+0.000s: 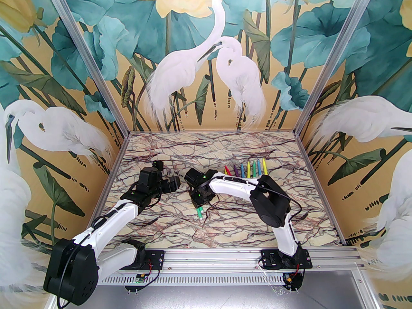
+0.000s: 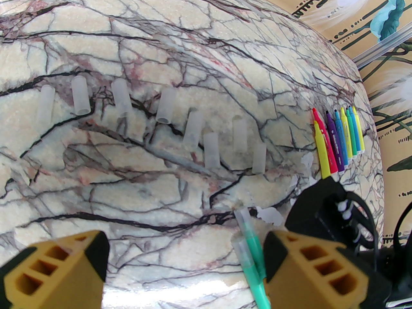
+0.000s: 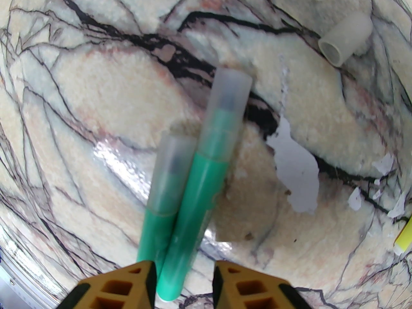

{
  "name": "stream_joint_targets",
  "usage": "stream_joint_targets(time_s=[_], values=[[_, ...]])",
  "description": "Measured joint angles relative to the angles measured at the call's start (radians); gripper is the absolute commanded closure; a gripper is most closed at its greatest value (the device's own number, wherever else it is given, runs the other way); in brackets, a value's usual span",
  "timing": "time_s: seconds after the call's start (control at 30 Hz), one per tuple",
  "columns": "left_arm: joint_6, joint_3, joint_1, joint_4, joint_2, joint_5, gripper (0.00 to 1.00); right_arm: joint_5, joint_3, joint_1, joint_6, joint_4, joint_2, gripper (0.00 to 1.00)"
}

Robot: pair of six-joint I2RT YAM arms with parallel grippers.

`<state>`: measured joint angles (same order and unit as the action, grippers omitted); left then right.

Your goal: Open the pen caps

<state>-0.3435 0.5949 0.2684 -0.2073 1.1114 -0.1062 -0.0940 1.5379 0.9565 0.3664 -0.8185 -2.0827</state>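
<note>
Two green pens (image 3: 206, 179) lie side by side on the marble table (image 3: 96, 85), each with its pale cap (image 3: 230, 88) on. My right gripper (image 3: 183, 278) is down over their tail ends. One pen's tail sits between the narrowly open jaws, with a small gap at the right finger (image 3: 244, 285). From above, a green pen (image 1: 200, 214) pokes out under the right gripper (image 1: 199, 204). My left gripper (image 2: 185, 269) hovers wide open and empty just left of the capped pens (image 2: 252, 256); from above, the left gripper (image 1: 167, 177) faces the right one.
Several loose pale caps (image 2: 80, 97) lie in a rough row across the table. Several uncapped coloured pens (image 2: 338, 137) lie in a neat row at the back right (image 1: 248, 169). Torn white patches (image 3: 296, 172) mark the surface. Painted walls enclose the table.
</note>
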Motion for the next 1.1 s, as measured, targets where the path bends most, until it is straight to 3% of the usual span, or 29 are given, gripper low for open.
stream_joint_targets(time_s=[0.73, 1.1], values=[[0.000, -0.011, 0.000, 0.024, 0.000, 0.003, 0.16, 0.081, 0.135, 0.006, 0.003, -0.151, -0.115, 0.73], [-0.004, -0.026, 0.000, 0.034, -0.027, 0.026, 0.15, 0.098, 0.171, 0.006, 0.003, -0.185, -0.135, 0.88]])
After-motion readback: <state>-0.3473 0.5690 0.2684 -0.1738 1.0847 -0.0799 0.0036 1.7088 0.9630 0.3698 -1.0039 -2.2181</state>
